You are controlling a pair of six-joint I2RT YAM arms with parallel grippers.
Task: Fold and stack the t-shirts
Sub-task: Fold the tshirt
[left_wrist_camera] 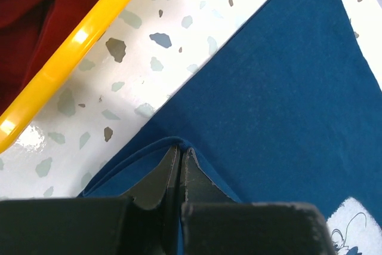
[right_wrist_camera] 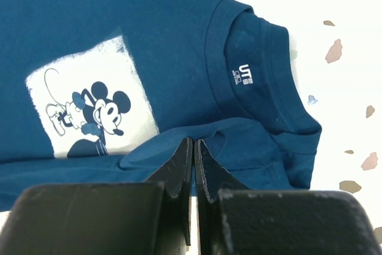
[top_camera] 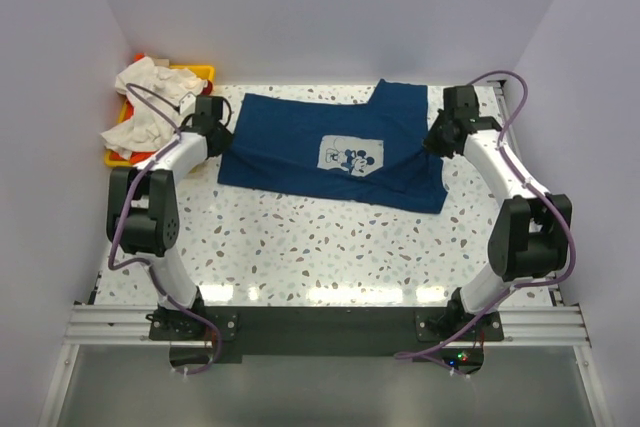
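Navy t-shirt flat at ctr of terrazzo table, collar label "UT" clear only in right wrist view, Mickey print also in top view; left gripper and right gripper each clamped on its folded edge; yellow tray far left w/ white tees, prob. a red tee beneath.

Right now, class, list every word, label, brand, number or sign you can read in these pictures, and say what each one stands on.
"UT": printed in white inside the collar of the navy t-shirt, right wrist view.
Small white marks just under it: too small to read.
Cartoon print on the chest: a picture only, no words.
Nothing else is legible in any view.
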